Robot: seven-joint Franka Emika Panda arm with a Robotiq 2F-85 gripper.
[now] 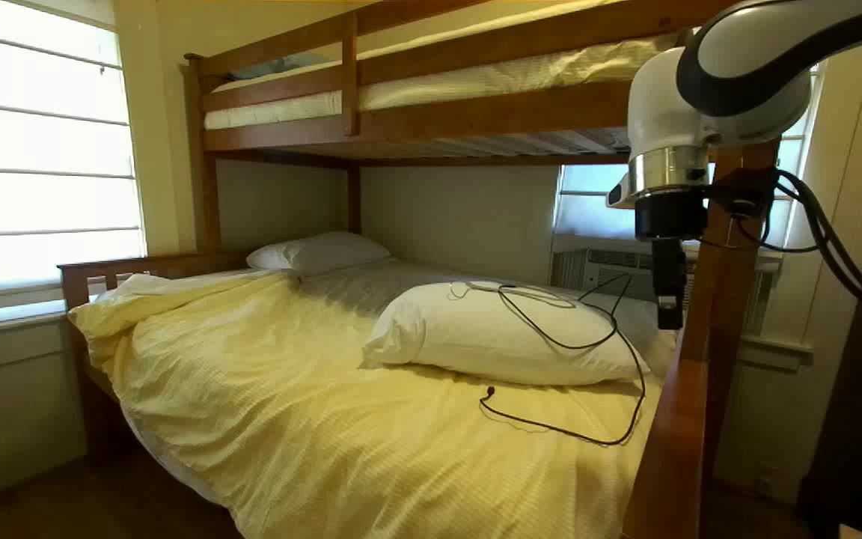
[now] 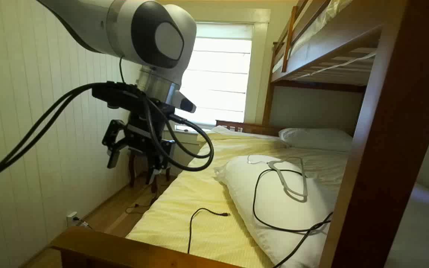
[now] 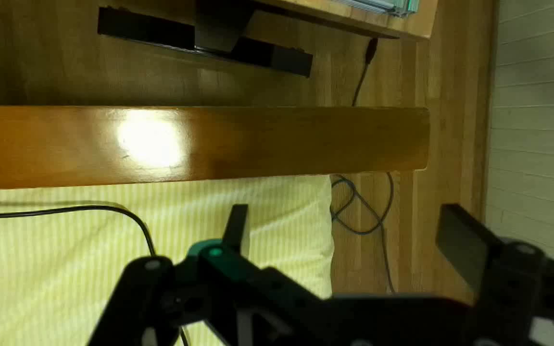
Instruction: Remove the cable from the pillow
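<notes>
None of the job looked done, for the cable (image 1: 581,348) lay looped on the near pillow (image 1: 468,337), and the claw (image 2: 130,173), spread wide and holding nothing, hung to the left in an exterior view, with the grabbing and lifting still to do.

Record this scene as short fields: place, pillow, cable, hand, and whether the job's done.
place: lower level of a wooden bunk bed
pillow: white, partly under the cable
cable: black, looped across the pillow, one end lying on the yellow bedding
hand: open, holding nothing, apart from the pillow
job done: no, cable not yet off the pillow
</notes>
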